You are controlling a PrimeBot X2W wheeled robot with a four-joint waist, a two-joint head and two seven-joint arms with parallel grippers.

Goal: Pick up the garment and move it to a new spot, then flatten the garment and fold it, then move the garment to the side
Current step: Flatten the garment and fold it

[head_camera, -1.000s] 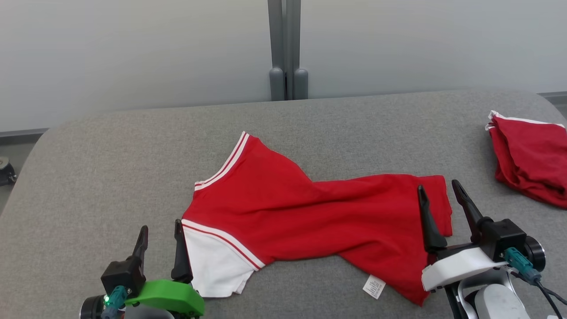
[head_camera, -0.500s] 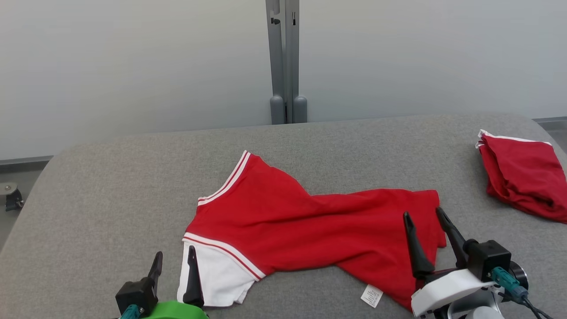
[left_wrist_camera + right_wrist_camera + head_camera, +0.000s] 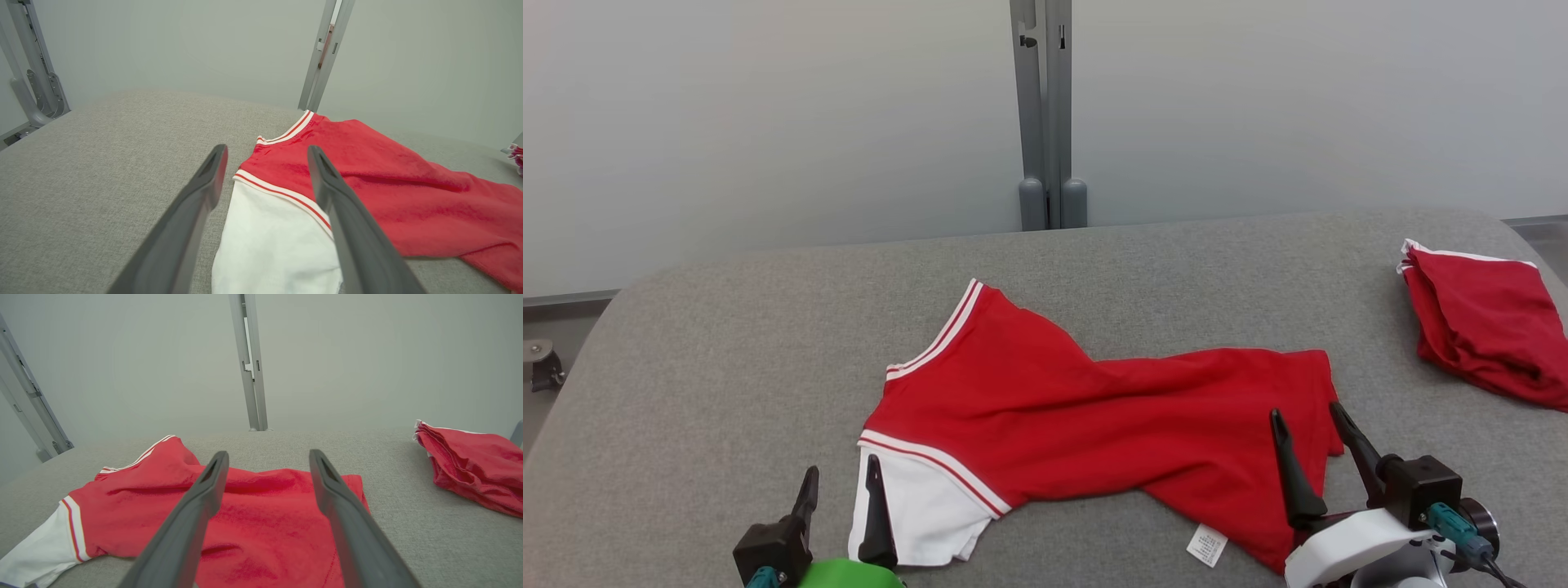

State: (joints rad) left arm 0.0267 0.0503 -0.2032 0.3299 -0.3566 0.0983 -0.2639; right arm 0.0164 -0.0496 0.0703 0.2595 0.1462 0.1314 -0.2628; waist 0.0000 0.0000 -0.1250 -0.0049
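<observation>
The garment [image 3: 1094,412] is a red shirt with white sleeves and white-striped trim, lying rumpled across the middle of the grey table [image 3: 727,343]. Its white sleeve [image 3: 915,514] points toward me, and a small white label [image 3: 1207,545] shows at the near hem. My left gripper [image 3: 841,478] stands open at the lower left, beside the white sleeve [image 3: 269,245]. My right gripper [image 3: 1305,416] is open above the garment's right hem [image 3: 265,522]. Nothing sits between either pair of fingers.
A second red garment [image 3: 1482,322], folded in a heap, lies at the table's far right [image 3: 470,461]. A grey metal post [image 3: 1045,114] rises behind the table against the pale wall. The table's left third is bare grey fabric.
The head camera has tilted up, so the whole scene sits lower in the picture. Both grippers have drawn back toward me, staying open. The garment lies unchanged.
</observation>
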